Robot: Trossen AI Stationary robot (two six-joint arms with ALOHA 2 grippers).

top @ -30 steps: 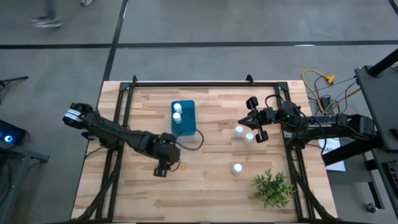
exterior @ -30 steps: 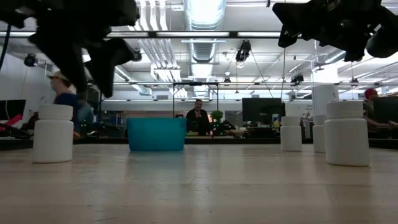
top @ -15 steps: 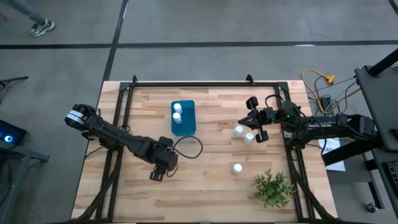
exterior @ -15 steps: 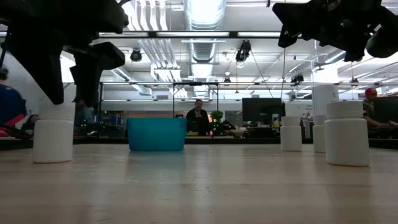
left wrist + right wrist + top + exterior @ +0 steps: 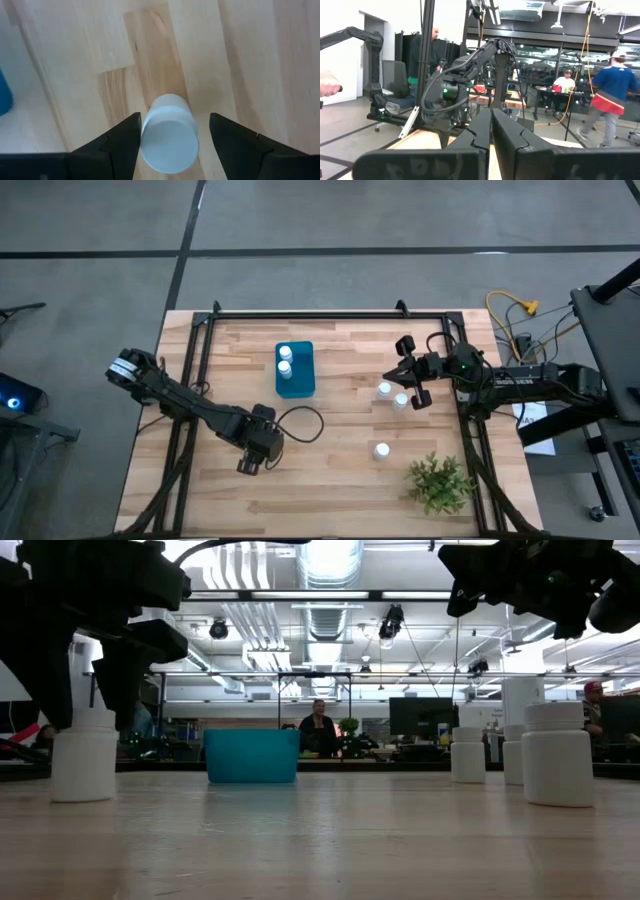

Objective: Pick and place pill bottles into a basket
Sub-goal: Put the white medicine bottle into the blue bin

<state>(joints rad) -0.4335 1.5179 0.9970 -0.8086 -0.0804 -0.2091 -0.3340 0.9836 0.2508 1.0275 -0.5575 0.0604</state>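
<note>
Two bottles (image 5: 284, 359) in basket (image 5: 303, 372)

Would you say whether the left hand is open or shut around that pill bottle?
Open: the left hand straddles the upright pill bottle, gaps showing both sides.

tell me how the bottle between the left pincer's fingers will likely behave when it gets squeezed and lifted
The pill bottle looks like rigid white plastic, so it should hold its shape between the open left pincer fingers. Its smooth round wall may slip or twist if gripped off-centre. It stands upright on a narrow base, so a sideways nudge could tip it, and then it would probably roll.
</note>
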